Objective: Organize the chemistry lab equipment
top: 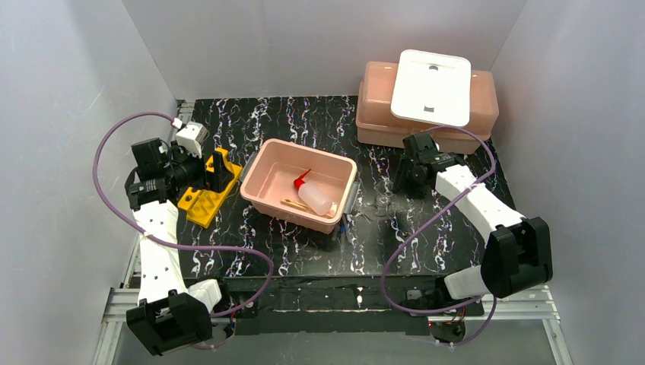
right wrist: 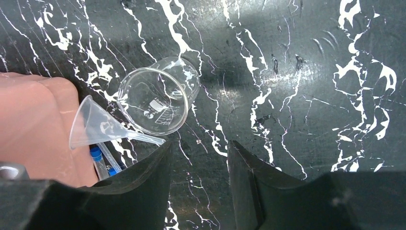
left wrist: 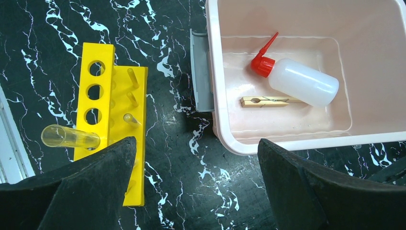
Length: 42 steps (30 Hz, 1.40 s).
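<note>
Marbled table (right wrist: 311, 96) | beaker (right wrist: 158, 98) upright beside funnel (right wrist: 95, 122) | right hand (right wrist: 198, 146) seemingly empty

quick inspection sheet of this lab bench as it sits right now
surface: black marbled tabletop
job's things: yellow test-tube rack with one clear glass tube stuck through a hole; squeeze bottle and wooden clip inside the open pink tub; small beaker standing upright, next to a clear funnel and blue-tipped pipettes
clutter: second pink tub at back right with white lid askew on top; grey piece against the open tub
grippers: left pincer wide open, empty; right pincer open, empty, just short of the beaker
cables: purple cables loop loose off both arms
surroundings: plain pale walls
</note>
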Each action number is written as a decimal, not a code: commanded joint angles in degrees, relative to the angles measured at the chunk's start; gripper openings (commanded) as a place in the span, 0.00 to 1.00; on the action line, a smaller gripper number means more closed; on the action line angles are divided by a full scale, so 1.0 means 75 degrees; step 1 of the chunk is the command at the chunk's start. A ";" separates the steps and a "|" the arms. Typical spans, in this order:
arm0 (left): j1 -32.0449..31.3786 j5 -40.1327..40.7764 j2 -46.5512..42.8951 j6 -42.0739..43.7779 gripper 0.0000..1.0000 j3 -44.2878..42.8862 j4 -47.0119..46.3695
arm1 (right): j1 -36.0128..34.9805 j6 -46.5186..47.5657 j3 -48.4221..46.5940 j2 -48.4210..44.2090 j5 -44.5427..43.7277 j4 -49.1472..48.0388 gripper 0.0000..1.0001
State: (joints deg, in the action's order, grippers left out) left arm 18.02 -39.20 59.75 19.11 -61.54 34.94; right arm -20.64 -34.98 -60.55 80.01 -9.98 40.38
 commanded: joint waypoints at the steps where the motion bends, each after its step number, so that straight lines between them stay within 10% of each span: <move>1: -0.0022 -0.0064 -0.0141 0.0091 0.98 0.0042 0.0170 | 0.0011 -0.0061 -0.0044 0.0039 0.0094 -0.0482 0.52; 13: -0.0014 -0.0082 -0.0094 0.0075 0.98 0.0077 0.0170 | 0.0010 -0.0072 -0.0248 0.1011 0.0175 -0.0795 0.45; 30: -0.0020 -0.0060 -0.0107 0.0043 0.98 0.0131 0.0251 | 0.0007 0.0143 -0.0317 0.1215 -0.0236 -0.0873 0.03; 42: -0.0013 -0.0129 -0.0132 0.0110 0.98 0.0174 0.0285 | -0.0028 0.0258 -0.1229 0.0182 0.0013 -0.0018 0.01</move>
State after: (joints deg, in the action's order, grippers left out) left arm 18.02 -39.22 59.77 19.11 -60.73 35.51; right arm -20.64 -33.65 -65.65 87.13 -11.11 37.82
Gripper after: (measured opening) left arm 0.981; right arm 0.076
